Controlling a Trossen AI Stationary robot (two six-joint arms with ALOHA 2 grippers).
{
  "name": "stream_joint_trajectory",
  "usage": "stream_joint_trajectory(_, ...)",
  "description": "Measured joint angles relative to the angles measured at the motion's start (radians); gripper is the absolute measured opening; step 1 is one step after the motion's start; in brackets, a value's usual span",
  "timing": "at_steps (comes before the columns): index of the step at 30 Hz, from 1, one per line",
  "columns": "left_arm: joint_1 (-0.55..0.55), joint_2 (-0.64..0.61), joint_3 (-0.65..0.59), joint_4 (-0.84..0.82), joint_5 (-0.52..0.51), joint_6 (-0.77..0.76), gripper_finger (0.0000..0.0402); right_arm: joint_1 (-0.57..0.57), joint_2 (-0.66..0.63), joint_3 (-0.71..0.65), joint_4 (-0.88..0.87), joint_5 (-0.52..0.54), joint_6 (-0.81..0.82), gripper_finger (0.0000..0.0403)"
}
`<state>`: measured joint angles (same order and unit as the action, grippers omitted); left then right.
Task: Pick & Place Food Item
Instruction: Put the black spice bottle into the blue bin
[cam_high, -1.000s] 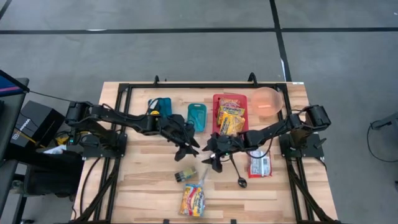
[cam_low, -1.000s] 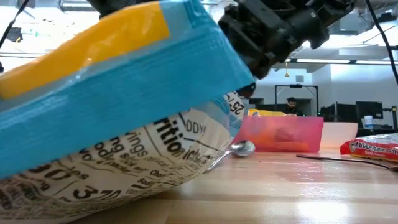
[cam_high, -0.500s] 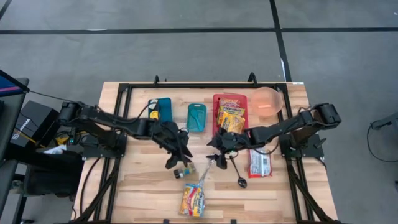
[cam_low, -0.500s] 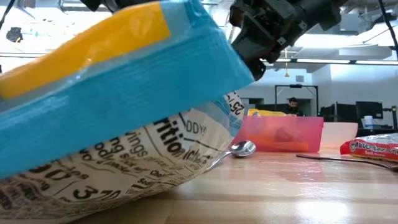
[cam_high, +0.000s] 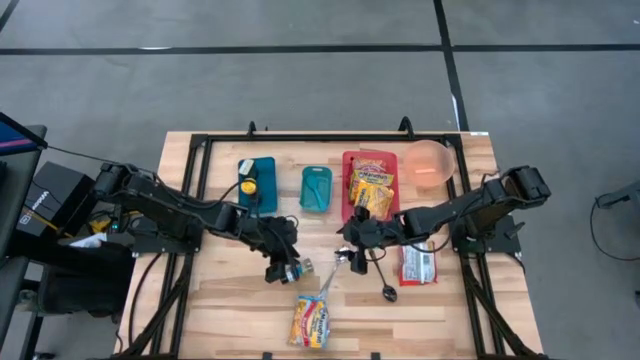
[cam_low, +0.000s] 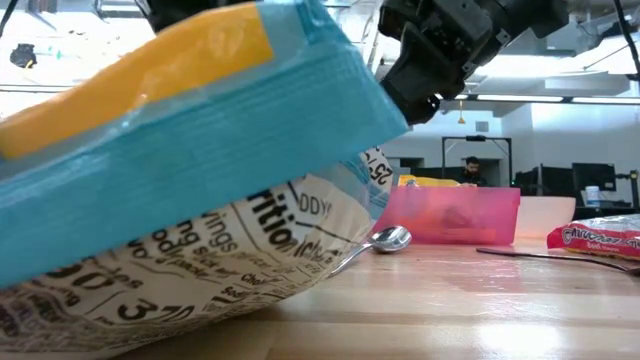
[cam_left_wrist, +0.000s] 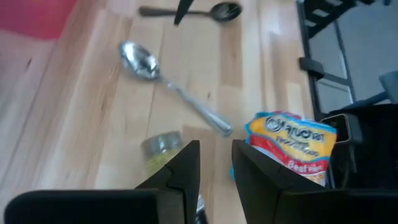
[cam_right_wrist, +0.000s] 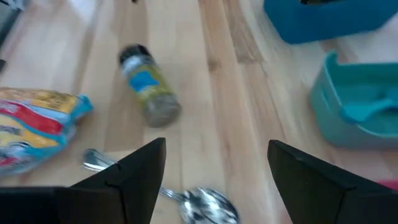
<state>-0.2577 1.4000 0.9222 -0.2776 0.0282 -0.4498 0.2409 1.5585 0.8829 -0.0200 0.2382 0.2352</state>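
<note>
1. Looking down from above, we see the left gripper (cam_high: 287, 272) at lower centre, over a small spice jar (cam_high: 294, 275) lying on the wooden table (cam_high: 230, 300).
2. Its fingers (cam_left_wrist: 186, 165) stand narrowly apart above the jar; we cannot tell whether they grip it.
3. The right gripper (cam_high: 345, 253), jaws wide, hovers above a silver spoon (cam_high: 333, 272).
4. A noodle packet (cam_high: 311, 320) lies at bottom centre.

Left claw (cam_high: 285, 272) narrowed raised; right claw (cam_high: 352, 253) spread wide.
</note>
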Motion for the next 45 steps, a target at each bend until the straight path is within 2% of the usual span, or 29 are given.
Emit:
stream_joint_trajectory(4,0.000,0.000,0.000,-0.023,-0.005,-0.052,0.0085,-0.001,0.000,0.000,-0.027,0.030,0.000,0.0276)
stream_joint_trajectory(17,-0.060,0.001,0.000,-0.048,-0.005,-0.238,0.0085,-0.001,0.000,0.000,-0.034,0.032,0.000,0.0276)
stream_joint_trajectory(24,-0.103,0.001,0.000,-0.048,-0.024,-0.266,0.0085,-0.001,0.000,0.000,-0.033,0.031,0.000,0.0276)
stream_joint_trajectory(34,-0.125,0.001,0.000,-0.145,-0.113,-0.264,0.0085,-0.001,0.000,0.000,-0.023,0.012,-0.033,0.0276)
stream_joint_trajectory(37,-0.125,0.002,0.000,-0.165,-0.126,-0.233,0.0085,-0.001,0.000,0.000,-0.017,-0.028,-0.059,0.0276)
stream_joint_trajectory(45,-0.125,0.002,0.000,-0.150,-0.126,-0.164,0.0085,-0.001,0.000,0.000,-0.028,-0.031,-0.113,0.0276)
